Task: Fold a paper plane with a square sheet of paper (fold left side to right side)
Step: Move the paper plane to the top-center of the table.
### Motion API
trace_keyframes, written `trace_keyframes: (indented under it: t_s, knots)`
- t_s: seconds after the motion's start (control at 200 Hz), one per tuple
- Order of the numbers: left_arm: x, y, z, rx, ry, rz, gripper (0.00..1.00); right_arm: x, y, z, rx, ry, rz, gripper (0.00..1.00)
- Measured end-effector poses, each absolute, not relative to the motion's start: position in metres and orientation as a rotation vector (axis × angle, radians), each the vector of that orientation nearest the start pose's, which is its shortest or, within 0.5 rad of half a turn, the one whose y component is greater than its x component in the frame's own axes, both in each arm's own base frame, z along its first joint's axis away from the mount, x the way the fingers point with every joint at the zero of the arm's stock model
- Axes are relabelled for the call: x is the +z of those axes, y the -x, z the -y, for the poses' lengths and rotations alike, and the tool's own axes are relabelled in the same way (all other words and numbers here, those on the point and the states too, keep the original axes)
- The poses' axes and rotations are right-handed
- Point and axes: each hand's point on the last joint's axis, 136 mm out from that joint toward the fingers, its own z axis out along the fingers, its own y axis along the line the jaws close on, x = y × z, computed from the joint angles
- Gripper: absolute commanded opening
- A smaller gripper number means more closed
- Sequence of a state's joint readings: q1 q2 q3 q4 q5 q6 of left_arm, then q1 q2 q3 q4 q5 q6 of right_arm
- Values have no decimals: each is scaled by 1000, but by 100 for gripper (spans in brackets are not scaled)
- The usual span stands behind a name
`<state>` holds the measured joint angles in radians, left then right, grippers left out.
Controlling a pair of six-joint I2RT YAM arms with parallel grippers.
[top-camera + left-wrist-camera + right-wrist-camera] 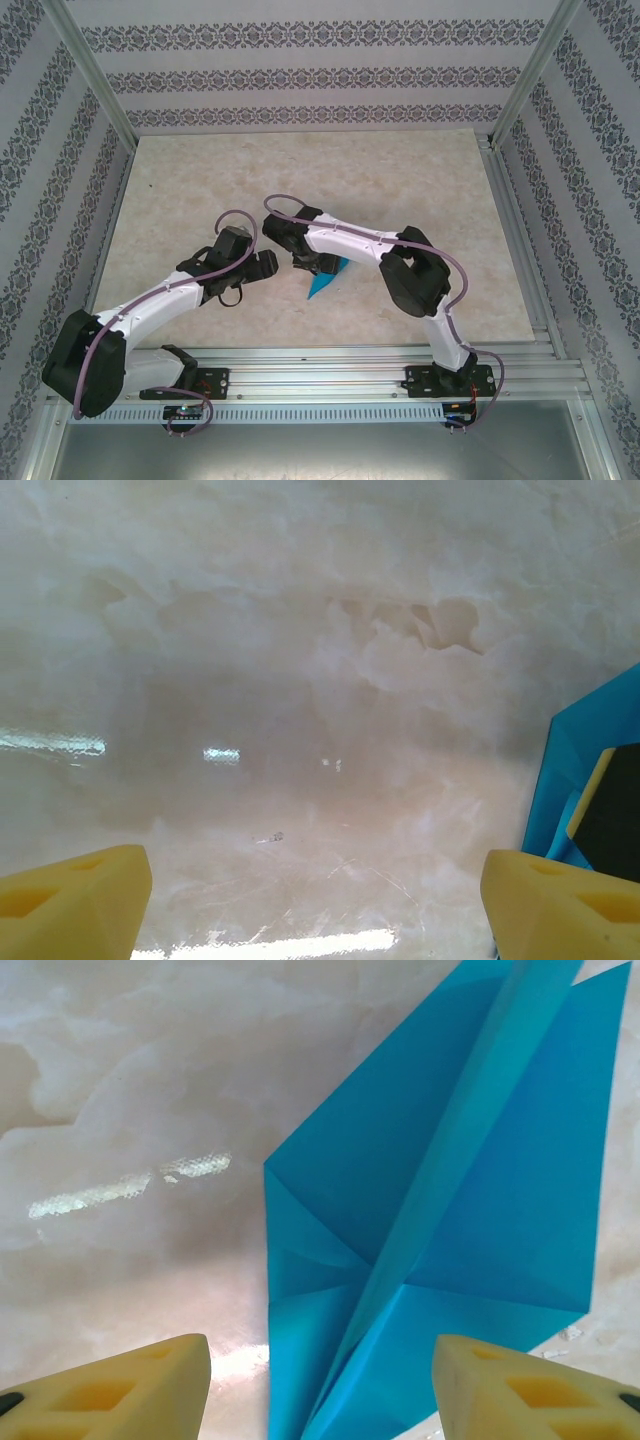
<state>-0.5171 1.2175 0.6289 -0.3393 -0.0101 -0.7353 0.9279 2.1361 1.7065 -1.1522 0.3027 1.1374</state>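
From above: two arms, two claws, one paper plane (326, 282). Both arms bent inward over the pale marbled counter (400, 180), with the plane lying flat near the middle, toward the near edge. Right claw (308, 266) down at the plane's upper-left end, on it or just over it; cannot tell which, nor how wide the opening is at this size. Left claw (264, 266) just to the left, apart from the paper, its opening equally hard to read.

Through the left wrist camera: left claw (315, 905) spread wide, two yellow fingertips (70, 900) at the bottom corners, bare counter (300, 630) between them, nothing held. At the right edge, a slice of the paper plane (590, 730), and in front of it a dark finger edged in yellow (612, 820), apparently of the right claw.

Through the right wrist camera: right claw (320, 1390) only part open, two yellow fingertips (110, 1390) straddling the near end of the paper plane (450, 1190), gripping nothing; contact with the paper not readable. Creases plain here, too small to make out from above: one long fold up the middle, a broad wing on either side, smaller folded flaps at the left.
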Motion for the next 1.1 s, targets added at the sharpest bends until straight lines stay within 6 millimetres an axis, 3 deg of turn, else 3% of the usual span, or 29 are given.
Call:
trace_keyframes:
  t_s: [0.11, 0.21, 0.734, 0.954, 1.099]
  knots:
    - [75, -271, 152, -482, 282, -2564, 87, 43, -283, -294, -273, -300, -2873, 57]
    - [73, -269, 150, -471, 276, -2571, 88, 35, -282, -292, -305, -311, -2882, 49]
    - [71, -267, 146, -449, 268, -2583, 88, 26, -271, -288, -340, -295, -2903, 32]
    - [71, -266, 144, -435, 265, -2586, 89, 21, -267, -284, -347, -292, -2911, 13]
    - [69, -264, 141, -409, 256, -2596, 89, 31, -263, -274, -345, -249, -2903, 0]
